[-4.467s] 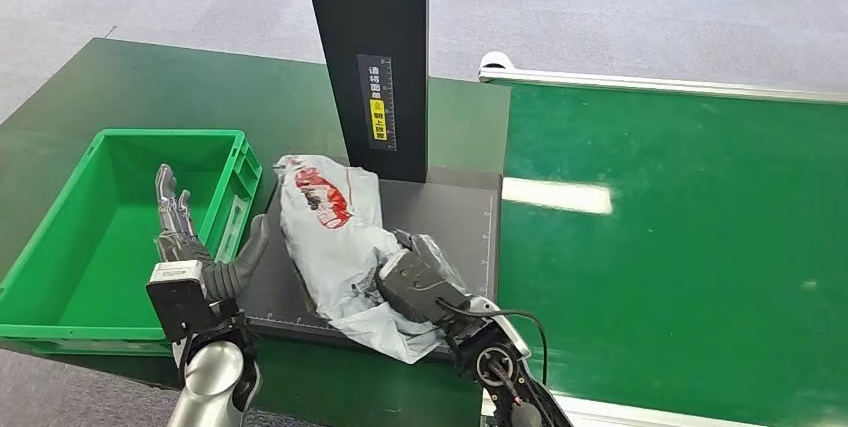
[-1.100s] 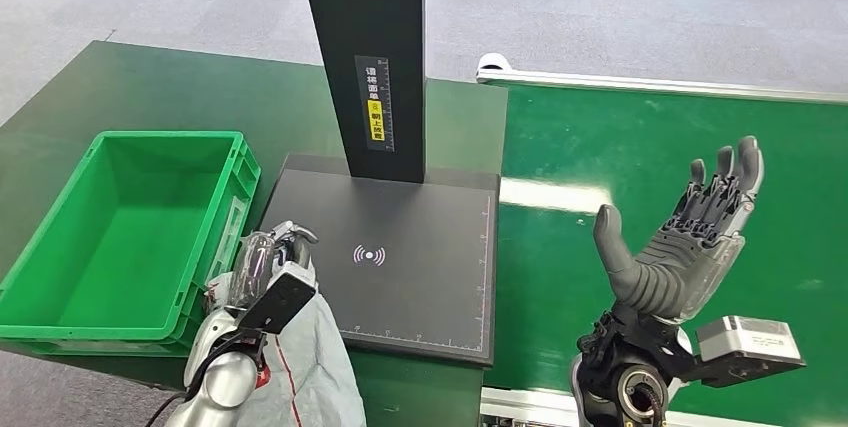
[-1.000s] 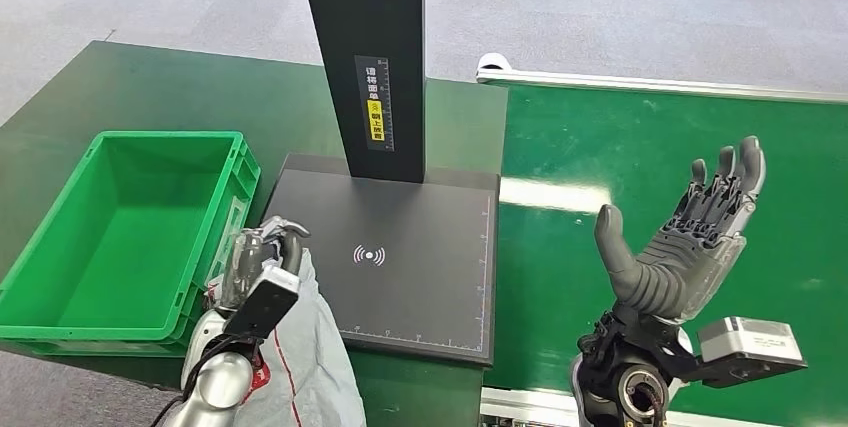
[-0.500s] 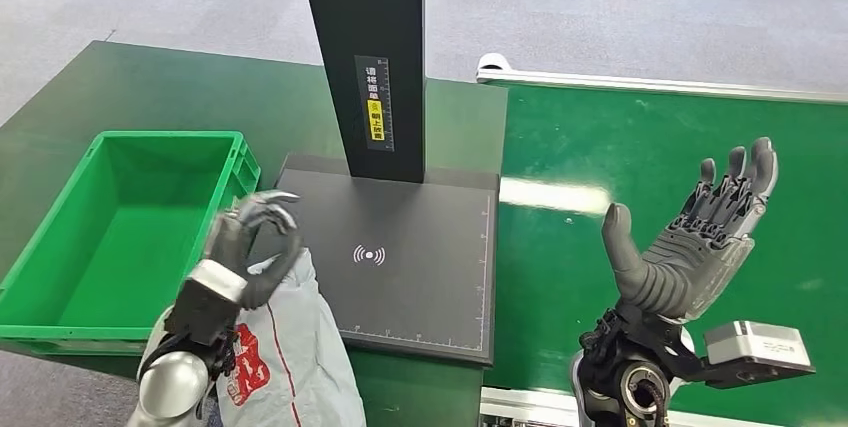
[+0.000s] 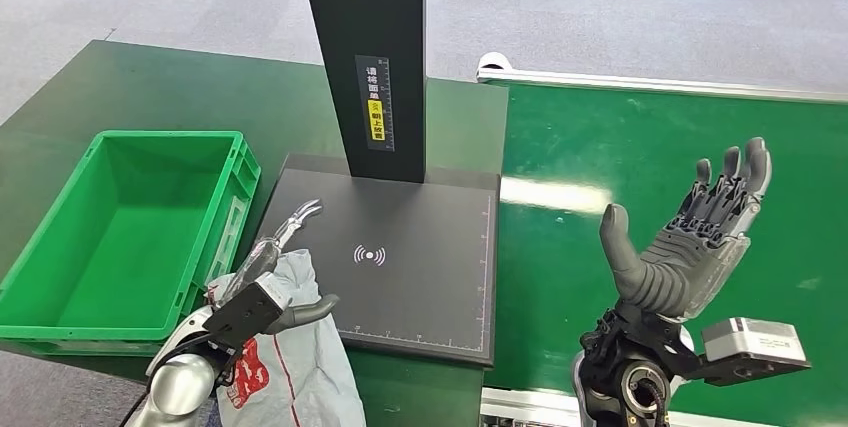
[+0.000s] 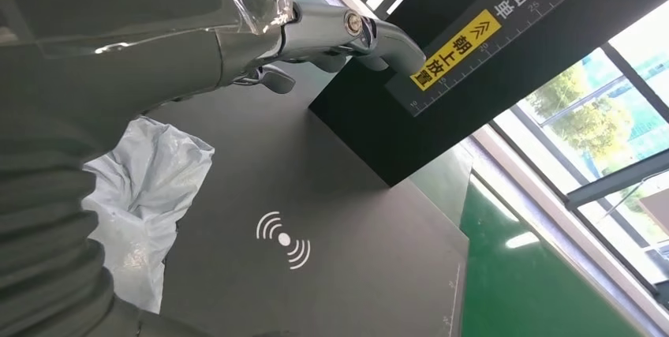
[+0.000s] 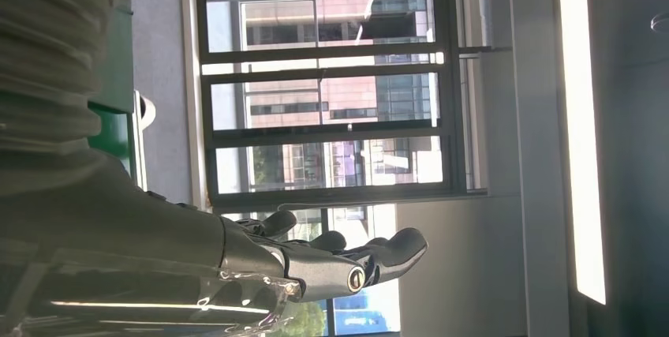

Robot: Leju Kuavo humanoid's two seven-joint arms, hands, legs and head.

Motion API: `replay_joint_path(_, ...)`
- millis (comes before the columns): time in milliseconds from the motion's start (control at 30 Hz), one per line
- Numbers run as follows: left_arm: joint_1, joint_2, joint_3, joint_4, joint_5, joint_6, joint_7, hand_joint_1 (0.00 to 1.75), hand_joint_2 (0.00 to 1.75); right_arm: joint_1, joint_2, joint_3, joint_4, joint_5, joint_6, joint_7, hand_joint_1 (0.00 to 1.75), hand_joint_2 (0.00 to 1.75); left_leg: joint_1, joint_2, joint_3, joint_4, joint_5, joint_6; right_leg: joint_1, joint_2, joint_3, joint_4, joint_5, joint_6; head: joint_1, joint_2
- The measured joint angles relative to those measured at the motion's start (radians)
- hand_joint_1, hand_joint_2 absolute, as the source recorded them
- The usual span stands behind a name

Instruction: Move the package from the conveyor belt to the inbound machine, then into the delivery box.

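You have grey carpeted floor (image 5: 620,22) stretching behind the dark green table (image 5: 150,87). Beyond that floor, tall dark-framed windows (image 7: 323,92) show neighbouring buildings in daylight, and above the windows the ceiling carries a bright light strip (image 7: 582,132)

We see a grey pkg (image 5: 300,367) w/ red print, a bright green bin (image 5: 60,257), and a matte black pad (image 5: 420,247) w/ a white wave icon and white ruler ticks along its edges. The post (image 5: 368,57) is glossy black w/ a label, white text over a yellow patch. The belt (image 5: 680,157) is vivid green, the table (image 5: 150,87) darker green, the floor (image 5: 600,17) grey. Both hands, left (image 5: 270,292) and right (image 5: 690,242), are dark grey on silver arms.
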State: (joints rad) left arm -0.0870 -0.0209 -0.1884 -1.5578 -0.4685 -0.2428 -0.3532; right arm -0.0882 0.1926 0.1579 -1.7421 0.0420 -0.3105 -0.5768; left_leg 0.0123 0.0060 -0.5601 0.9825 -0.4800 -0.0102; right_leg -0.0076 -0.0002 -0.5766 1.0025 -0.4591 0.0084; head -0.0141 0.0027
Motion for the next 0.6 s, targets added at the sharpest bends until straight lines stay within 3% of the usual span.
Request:
replay_joint_path(233, -0.003, 0.016, -0.003, 0.041, -0.057, -0.067, 0.025, 0.00, 1.75, -0.001, 0.000, -0.002, 0.003, 0.000, 0.008, 0.013, 0.00, 1.75, 0.000, 0.000, 0.000, 0.000, 0.000, 0.000, 0.000, 0.000, 0.000, 0.000, 0.000, 0.000, 0.000, 0.000)
replay_joint_path(600, -0.100, 0.065, -0.083, 0.318, -0.167, -0.142, 0.009, 0.00, 1.75, -0.007, -0.003, -0.003, 0.007, -0.001, -0.002, 0.031, 0.00, 1.75, 0.000, -0.001, 0.001, 0.000, 0.000, 0.000, 0.000, 0.000, 0.001, 0.000, 0.000, 0.000, 0.000, 0.000)
